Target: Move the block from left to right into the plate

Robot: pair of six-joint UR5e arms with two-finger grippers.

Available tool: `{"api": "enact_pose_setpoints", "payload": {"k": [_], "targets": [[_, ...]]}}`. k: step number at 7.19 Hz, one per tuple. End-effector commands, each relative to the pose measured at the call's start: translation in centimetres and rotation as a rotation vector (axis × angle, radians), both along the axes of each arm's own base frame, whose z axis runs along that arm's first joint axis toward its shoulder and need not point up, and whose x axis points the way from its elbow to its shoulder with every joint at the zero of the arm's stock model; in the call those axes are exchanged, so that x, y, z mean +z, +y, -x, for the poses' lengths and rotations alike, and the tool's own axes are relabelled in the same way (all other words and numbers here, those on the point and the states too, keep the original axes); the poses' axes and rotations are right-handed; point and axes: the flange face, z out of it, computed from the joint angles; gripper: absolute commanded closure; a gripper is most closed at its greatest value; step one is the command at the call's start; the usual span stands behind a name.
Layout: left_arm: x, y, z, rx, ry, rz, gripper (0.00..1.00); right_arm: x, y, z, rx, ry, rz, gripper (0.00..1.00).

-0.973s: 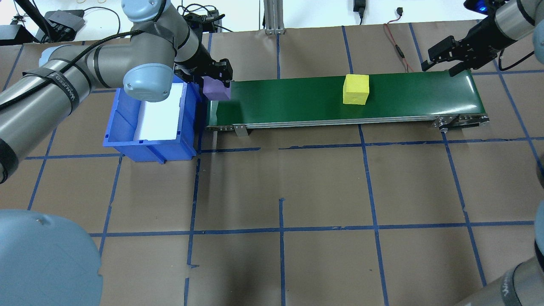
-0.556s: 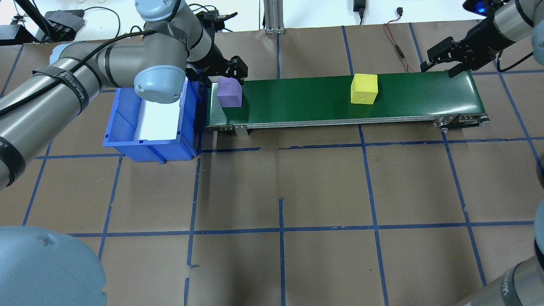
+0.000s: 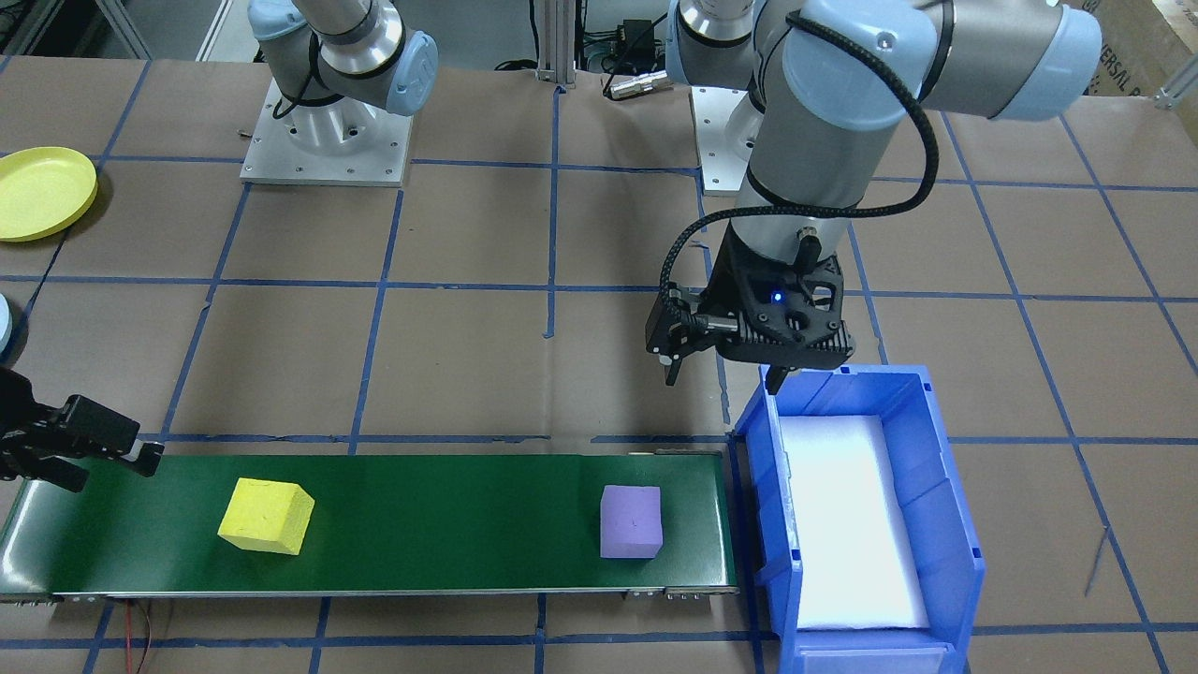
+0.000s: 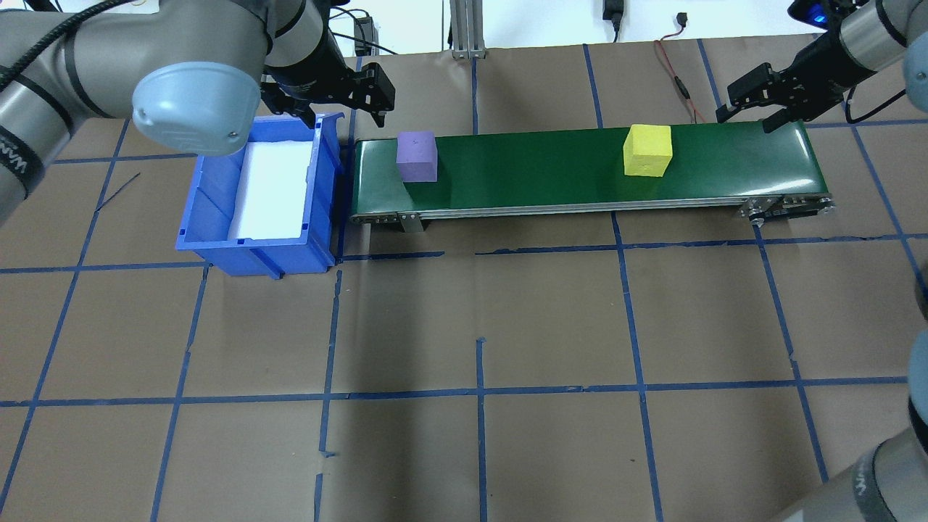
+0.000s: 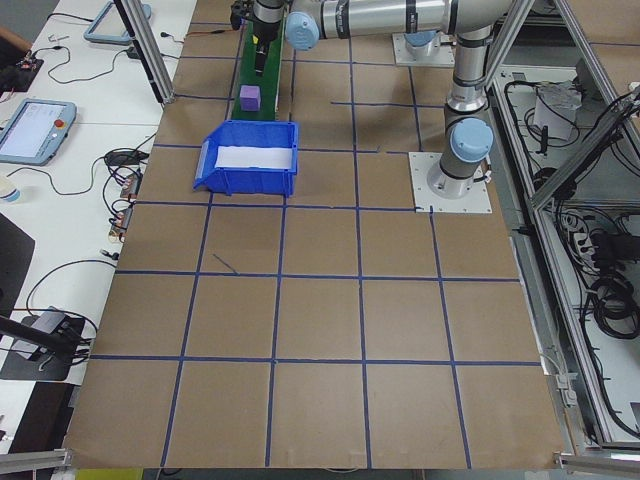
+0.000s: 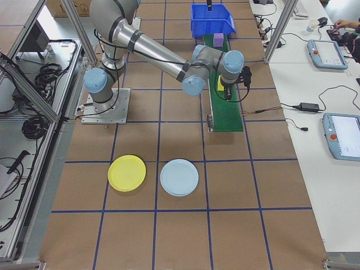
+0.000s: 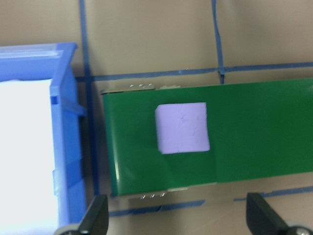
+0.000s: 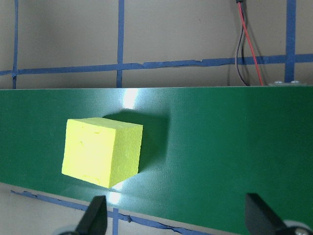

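A purple block lies on the green conveyor belt near its left end. Further right on the belt is a yellow block. My left gripper hangs open and empty above the far corner of the blue bin, behind the purple block. At the belt's right end my right gripper hovers open, to the right of the yellow block. The yellow plate lies on the table off to the robot's right.
The blue bin has a white pad inside and stands against the belt's left end. A light blue plate lies beside the yellow one. A red and black wire runs behind the belt's right end. The table is brown paper with blue tape lines.
My left gripper let go of the purple block on the belt's left end, then rose and pulled back over the bin. Both blocks have moved right along the belt.
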Motion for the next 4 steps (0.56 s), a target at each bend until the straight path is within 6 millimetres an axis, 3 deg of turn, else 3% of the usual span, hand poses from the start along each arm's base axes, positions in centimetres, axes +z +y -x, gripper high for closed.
{"api": "enact_pose_setpoints", "payload": {"k": [1, 2, 3, 4], "targets": [[2.2, 3.1, -1.6, 0.021, -0.02, -0.073, 0.0, -1.1, -0.3, 0.2, -0.022, -0.007, -0.023, 0.0], [3.9, 5.0, -1.8, 0.02, -0.022, -0.082, 0.0, -1.3, -0.5, 0.2, -0.028, -0.01, -0.026, 0.0], [4.0, 6.3, -2.1, 0.018, -0.027, -0.103, 0.0, -2.3, -0.7, 0.3, -0.053, -0.015, -0.052, 0.0], [4.1, 6.0, -3.0, 0.029, -0.028, -0.105, 0.0, -3.3, -0.9, 0.5, -0.06, -0.017, -0.07, 0.0]]}}
